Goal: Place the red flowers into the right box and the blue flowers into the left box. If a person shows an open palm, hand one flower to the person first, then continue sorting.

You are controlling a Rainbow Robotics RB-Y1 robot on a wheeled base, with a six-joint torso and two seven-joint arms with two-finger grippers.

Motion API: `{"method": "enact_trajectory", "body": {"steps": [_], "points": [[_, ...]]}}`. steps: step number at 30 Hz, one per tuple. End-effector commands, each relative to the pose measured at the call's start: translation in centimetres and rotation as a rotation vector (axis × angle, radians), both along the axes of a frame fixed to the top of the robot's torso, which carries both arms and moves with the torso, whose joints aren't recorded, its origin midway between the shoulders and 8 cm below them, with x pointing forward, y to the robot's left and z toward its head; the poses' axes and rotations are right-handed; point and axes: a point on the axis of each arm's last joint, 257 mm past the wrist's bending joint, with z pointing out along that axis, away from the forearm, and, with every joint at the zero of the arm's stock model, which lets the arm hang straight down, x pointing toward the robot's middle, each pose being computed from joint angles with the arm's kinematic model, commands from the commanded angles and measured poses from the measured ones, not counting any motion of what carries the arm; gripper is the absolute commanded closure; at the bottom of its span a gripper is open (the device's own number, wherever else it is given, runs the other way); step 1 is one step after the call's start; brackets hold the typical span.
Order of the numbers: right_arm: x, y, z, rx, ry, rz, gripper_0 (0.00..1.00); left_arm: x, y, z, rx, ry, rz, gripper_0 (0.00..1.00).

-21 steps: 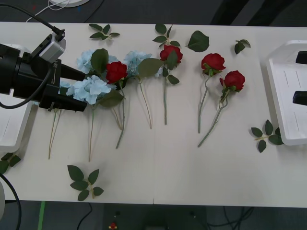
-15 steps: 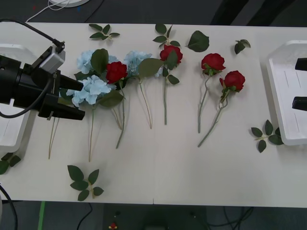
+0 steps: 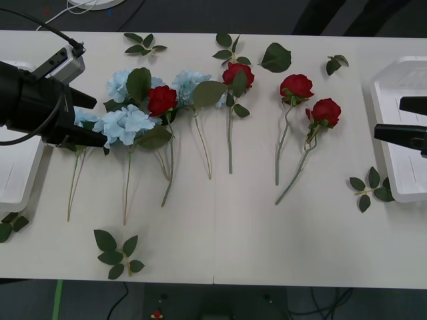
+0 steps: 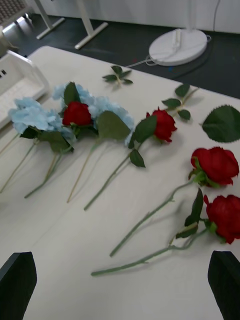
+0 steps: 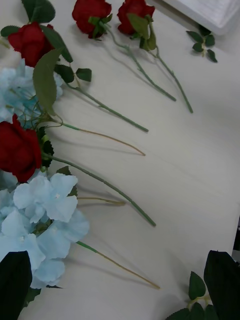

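The left gripper (image 3: 90,120) hangs well above the left end of the table (image 3: 220,227), its black fingers spread wide with nothing between them, and the nearest pale cluster of the blue flowers (image 3: 127,125) lies right at its fingertips, just ahead and partly between them in the left wrist view (image 5: 42,220). One of the red flowers (image 3: 161,100) rests directly behind that cluster, its bloom pressed among the blue petals and big green leaves, its stem crossing the tan stems, so it crowds the reach to the farther blue clusters. Behind and outboard of this gripper sits the left box (image 3: 17,173), under the arm. Beyond the tangle, three more red roses lie apart from one another across the middle of the table, stems pointing toward the robot. Loose leaf sprigs (image 3: 117,253) are scattered along the table's edges. The right gripper (image 3: 400,120) hovers over the right box (image 3: 390,100), fingers also wide apart and empty, with the closest rose (image 4: 227,217) just ahead of it.
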Motion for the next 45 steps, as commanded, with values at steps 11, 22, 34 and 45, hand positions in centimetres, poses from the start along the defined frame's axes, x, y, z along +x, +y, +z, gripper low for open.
{"method": "enact_trajectory", "body": {"steps": [11, 22, 34, 45], "points": [[4.4, 0.3, -6.3, -0.010, 0.295, -0.293, 0.00, 0.9, 9.4, -2.6, 0.052, 0.257, 0.547, 0.00], [9.6, -1.5, -10.3, -0.043, 0.463, -0.544, 0.00, -0.8, 15.4, -9.0, -0.002, 0.302, 0.781, 0.00], [14.9, -2.5, -16.1, -0.040, 0.557, -0.800, 0.00, -1.5, 18.1, -12.2, 0.020, 0.265, 0.847, 0.00], [16.9, 1.1, -18.7, 0.009, 0.620, -0.808, 0.00, 0.3, 20.0, -15.7, -0.032, 0.210, 0.938, 0.00]]}}
